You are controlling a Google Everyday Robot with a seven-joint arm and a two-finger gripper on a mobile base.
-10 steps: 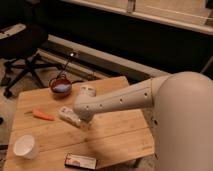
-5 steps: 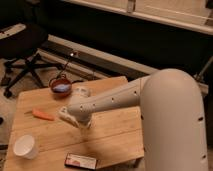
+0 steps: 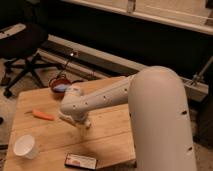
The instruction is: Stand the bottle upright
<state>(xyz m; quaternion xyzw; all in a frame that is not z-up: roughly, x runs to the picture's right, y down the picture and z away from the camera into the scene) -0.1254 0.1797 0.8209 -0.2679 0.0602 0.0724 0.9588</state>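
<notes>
Arm (image 3: 102,99): is reaching from the large white robot body (image 3: 161,120) at the right of the frame, leftward and down over the wooden table (image 3: 112,137).
Gripper (image 3: 82,122): is pointing down at the table surface, left of the frame's centre, under the arm's wrist; whether it is open, closed or gripping cannot be told.
Bottle: is being hidden by the wrist and gripper; its pose cannot be told.
Carrot (image 3: 42,115): is lying flat on the table, left of the gripper and apart from it.
White paper cup (image 3: 25,146): is standing upright at the lower-left table corner.
Red bowl (image 3: 60,85): is sitting at the table's far edge, above the wrist.
Dark flat packet (image 3: 80,161): is lying at the table's near edge, below the gripper.
Office chair (image 3: 25,47): is standing on the floor, upper left.
</notes>
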